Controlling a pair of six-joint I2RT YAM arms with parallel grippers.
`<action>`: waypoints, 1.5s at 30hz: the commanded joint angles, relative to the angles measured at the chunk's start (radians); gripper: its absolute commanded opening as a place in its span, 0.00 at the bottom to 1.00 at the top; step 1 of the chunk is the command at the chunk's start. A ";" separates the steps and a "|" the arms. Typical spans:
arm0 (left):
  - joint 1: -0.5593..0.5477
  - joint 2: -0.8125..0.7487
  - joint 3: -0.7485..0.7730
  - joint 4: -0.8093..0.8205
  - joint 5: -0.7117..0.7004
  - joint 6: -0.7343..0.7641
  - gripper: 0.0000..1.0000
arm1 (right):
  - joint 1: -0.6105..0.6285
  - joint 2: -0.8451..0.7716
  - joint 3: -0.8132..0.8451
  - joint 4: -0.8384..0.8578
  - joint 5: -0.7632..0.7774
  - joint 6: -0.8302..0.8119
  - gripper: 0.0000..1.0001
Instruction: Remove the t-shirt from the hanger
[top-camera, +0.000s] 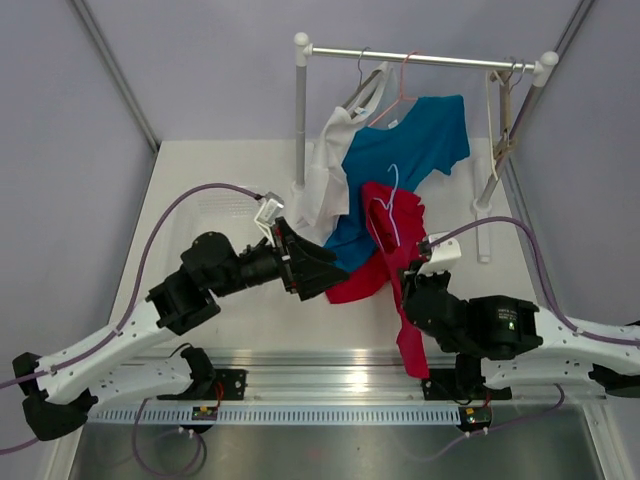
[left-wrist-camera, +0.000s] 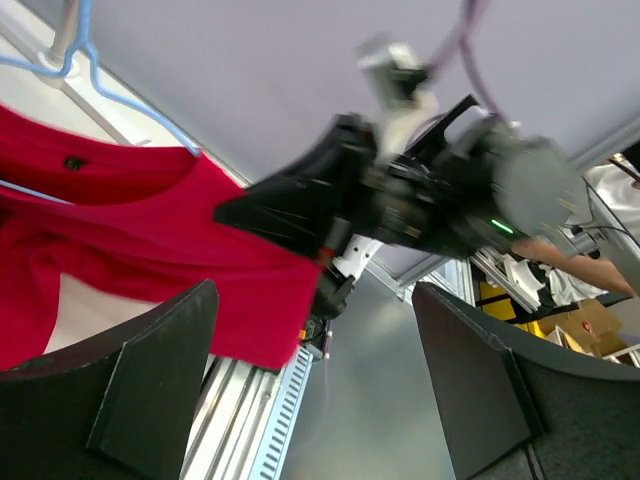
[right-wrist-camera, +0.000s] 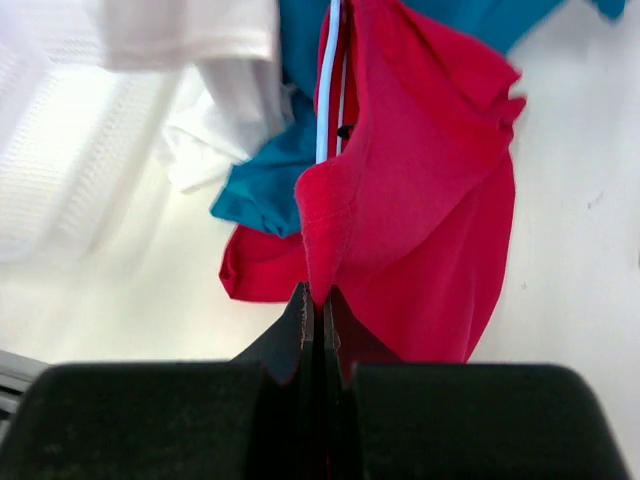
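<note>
Right end effector had its fingers pressed together on a fold of the red t-shirt, pinching the cloth by the shirt's neck opening. Left end effector stood spread, nothing between its fingers, just beside the shirt's left side. The shirt hung from the right end effector with a pale hanger in its neck opening, overlapping a blue shirt hung from the far rail.
</note>
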 joint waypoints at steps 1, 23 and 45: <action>-0.044 0.099 0.108 0.084 -0.194 0.032 0.84 | 0.163 0.093 0.188 -0.129 0.293 0.113 0.00; -0.059 0.170 0.035 0.191 -0.468 -0.056 0.78 | 0.455 0.247 0.334 -0.062 0.386 0.021 0.00; -0.061 0.038 -0.111 0.266 -0.463 -0.126 0.21 | 0.429 0.159 0.122 0.399 0.161 -0.229 0.00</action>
